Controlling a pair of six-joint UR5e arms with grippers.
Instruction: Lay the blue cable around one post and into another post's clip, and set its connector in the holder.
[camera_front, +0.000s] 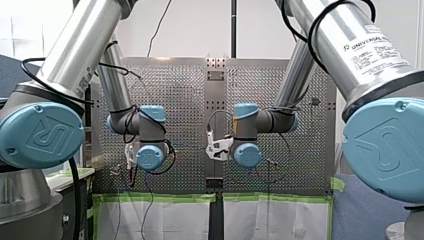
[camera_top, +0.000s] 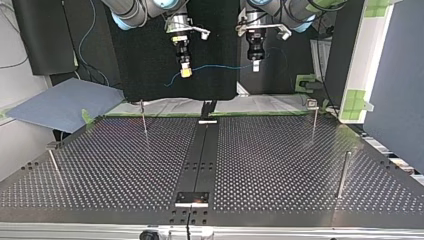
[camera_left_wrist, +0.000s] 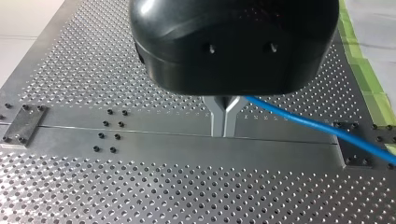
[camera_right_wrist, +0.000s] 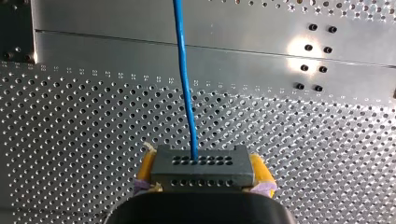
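Note:
The blue cable (camera_top: 220, 66) hangs in the air between my two grippers, above the far end of the perforated table (camera_top: 280, 165). In the left wrist view my left gripper (camera_left_wrist: 224, 131) has its metal fingers shut on the cable (camera_left_wrist: 303, 121), which trails off to one side. My right gripper (camera_right_wrist: 201, 161) has grey, yellow-edged fingers shut on the cable; the cable (camera_right_wrist: 184, 84) leaves it straight ahead. In the top view my right gripper (camera_top: 185, 71) is at the left and my left gripper (camera_top: 256, 65) at the right. A short cable tail hangs past the right gripper.
Thin upright posts stand on the table in the top view: one at far left (camera_top: 144, 117), one at far right (camera_top: 314, 122), one at near left (camera_top: 53, 162), one at near right (camera_top: 342, 175). A black fixture (camera_top: 207, 108) sits at the far end of the centre strip.

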